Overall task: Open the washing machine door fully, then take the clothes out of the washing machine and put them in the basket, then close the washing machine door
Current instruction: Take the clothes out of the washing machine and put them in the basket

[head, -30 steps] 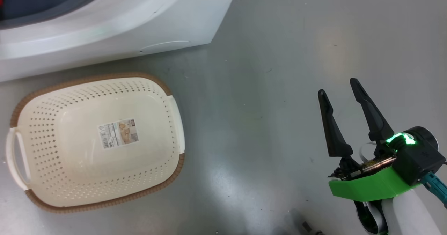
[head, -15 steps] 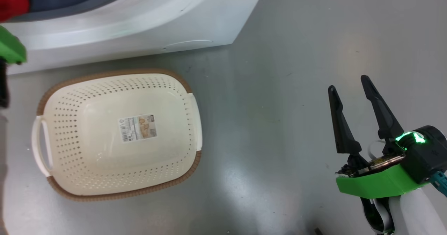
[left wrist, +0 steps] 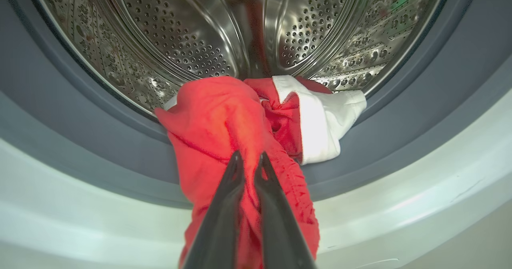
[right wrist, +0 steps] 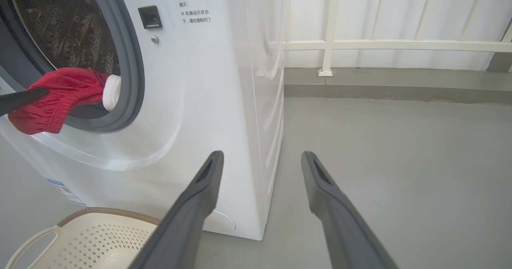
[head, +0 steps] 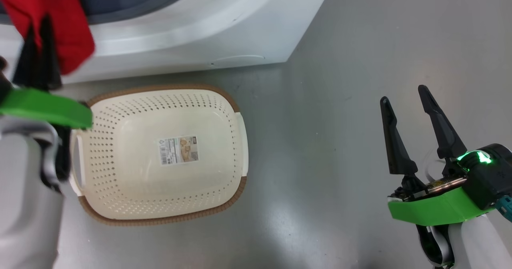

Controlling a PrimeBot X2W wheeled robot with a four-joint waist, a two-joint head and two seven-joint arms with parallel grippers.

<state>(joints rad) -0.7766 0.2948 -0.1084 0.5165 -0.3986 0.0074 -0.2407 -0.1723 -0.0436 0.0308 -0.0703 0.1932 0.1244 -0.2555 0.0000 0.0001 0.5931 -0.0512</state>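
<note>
My left gripper (left wrist: 249, 159), jaws clenched on clothes (left wrist: 216, 117) strung outward over gasket (left wrist: 120, 149); right gripper (head: 403, 93), jaws released, open floor (head: 340, 41)

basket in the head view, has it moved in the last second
No. The basket sits the same against the washing machine corner; the whole view shifted right, so the camera moved.

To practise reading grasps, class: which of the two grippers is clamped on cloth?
The left gripper, jaws shut on the red clothes; the right gripper is open and empty.
</note>
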